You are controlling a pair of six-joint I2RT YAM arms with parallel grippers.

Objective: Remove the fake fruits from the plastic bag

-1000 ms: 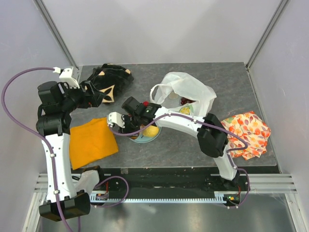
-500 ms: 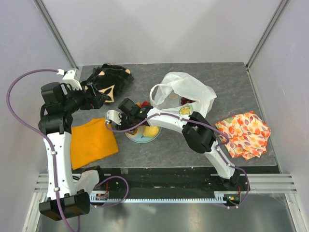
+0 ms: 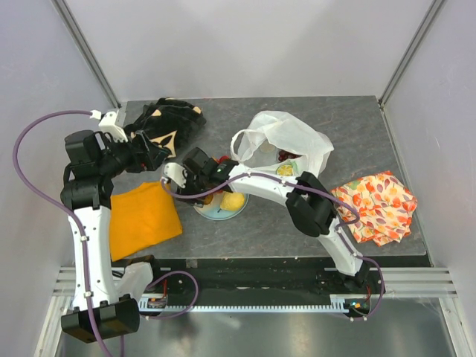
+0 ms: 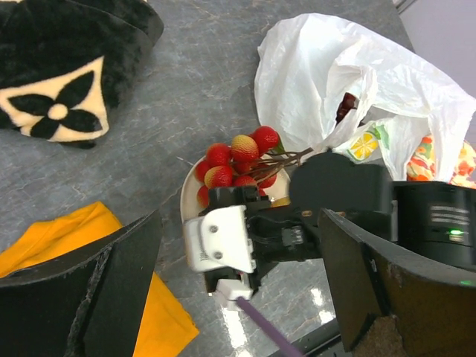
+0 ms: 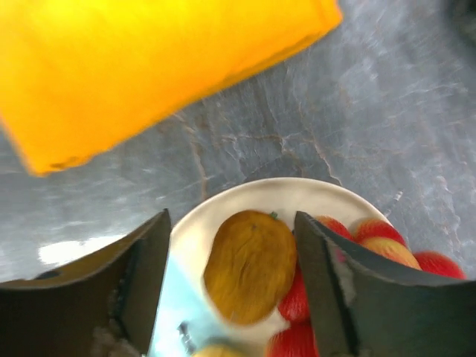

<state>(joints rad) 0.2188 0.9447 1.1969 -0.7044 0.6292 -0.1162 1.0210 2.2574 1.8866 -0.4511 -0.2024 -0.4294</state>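
The right tool hangs low over a white plate near the middle of the counter. Its jaws stand apart on either side of the brown oval piece, which lies on the plate. That wrist view is blurred, so whether a finger brushes the piece is uncertain. Beside the brown piece on the plate sit the red berry cluster and the lemon.

The plastic bag lies crumpled just behind the plate with its mouth gaping. A citrus slice and a dark purple piece show in it.

The left tool is held above the counter to the left of the plate. Its jaws are wide apart with nothing between them, and it looks down on the right arm's wrist.

A plain orange cloth lies at the near left. A black bag with a beige flower mark lies at the far left, and a patterned cloth lies at the right.
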